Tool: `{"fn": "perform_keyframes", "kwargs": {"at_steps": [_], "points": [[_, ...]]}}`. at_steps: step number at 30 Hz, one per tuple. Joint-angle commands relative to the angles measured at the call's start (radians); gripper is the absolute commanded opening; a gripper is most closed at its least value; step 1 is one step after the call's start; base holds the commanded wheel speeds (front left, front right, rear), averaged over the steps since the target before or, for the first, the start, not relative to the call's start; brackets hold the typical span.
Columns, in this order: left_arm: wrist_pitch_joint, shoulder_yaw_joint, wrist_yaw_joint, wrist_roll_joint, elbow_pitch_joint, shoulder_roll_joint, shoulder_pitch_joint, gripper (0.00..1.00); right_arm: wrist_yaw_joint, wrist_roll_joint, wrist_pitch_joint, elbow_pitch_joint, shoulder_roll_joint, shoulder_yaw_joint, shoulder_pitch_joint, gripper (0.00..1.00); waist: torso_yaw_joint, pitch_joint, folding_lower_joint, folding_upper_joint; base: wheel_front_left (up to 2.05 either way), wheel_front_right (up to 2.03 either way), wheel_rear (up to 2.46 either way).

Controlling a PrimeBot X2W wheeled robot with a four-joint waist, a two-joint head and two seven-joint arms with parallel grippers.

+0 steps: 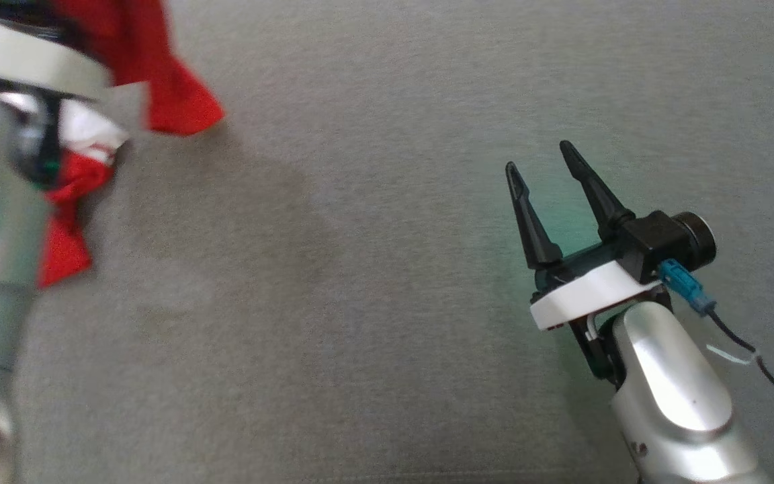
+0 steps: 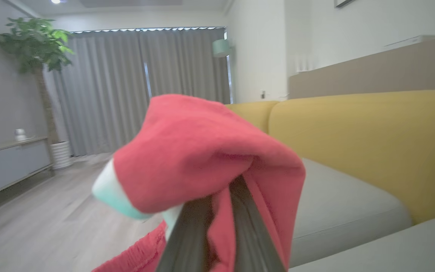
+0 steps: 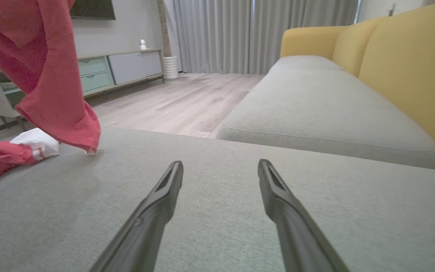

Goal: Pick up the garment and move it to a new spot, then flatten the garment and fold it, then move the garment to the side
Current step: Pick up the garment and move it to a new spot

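Left tool (image 2: 221, 223) is clamped on the garment (image 2: 198, 151). The garment hangs from it, long axis roughly vertical, with its lower end touching the cushion (image 1: 360, 302) on the robot's left. Right tool (image 1: 538, 156) is released and empty, well apart to the right. The left arm is nearer.

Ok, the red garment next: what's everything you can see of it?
The garment is soft red cloth with a white-and-teal part, crumpled. The left gripper is shut on a bunched fold and holds it up; in the right wrist view its lower end trails on the grey cushion. The right gripper, open, is apart from it.
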Motion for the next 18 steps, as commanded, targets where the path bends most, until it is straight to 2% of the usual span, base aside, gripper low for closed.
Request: {"fn": "perform_keyframes", "kwargs": {"at_steps": [1,11,15,16,17,18], "points": [[-0.005,0.015,0.002,0.008,-0.044,0.016,-0.01,0.0,0.007,0.01,-0.005,-0.036,0.013,0.016,0.008,1.0,-0.048,-0.034,0.0001,0.0,0.0,0.0,0.0],[-0.005,-0.122,0.002,-0.018,-0.108,-0.238,0.119,0.0,0.007,0.045,-0.005,-0.055,0.013,0.044,0.021,1.0,-0.204,-0.048,0.0001,0.0,0.0,0.0,0.0],[-0.005,-0.149,0.002,-0.001,-0.108,-0.307,0.194,0.0,0.007,0.063,-0.005,-0.058,0.013,0.048,0.025,1.0,-0.24,-0.048,0.0001,0.0,0.0,0.0,0.0],[-0.005,-0.159,0.002,0.009,-0.101,-0.317,0.218,0.33,0.007,0.065,-0.005,-0.058,0.013,0.048,0.025,1.0,-0.242,-0.048,0.0001,0.0,0.0,0.0,0.0],[-0.005,-0.167,0.002,0.018,-0.089,-0.323,0.242,1.0,0.007,0.065,-0.005,-0.058,0.013,0.049,0.026,1.0,-0.245,-0.049,0.0001,0.0,0.0,0.0,0.0],[-0.005,-0.166,0.002,0.027,-0.078,-0.328,0.265,1.0,0.007,0.066,-0.005,-0.057,0.013,0.048,0.027,1.0,-0.246,-0.051,0.0001,0.0,0.0,0.0,0.0]]}}
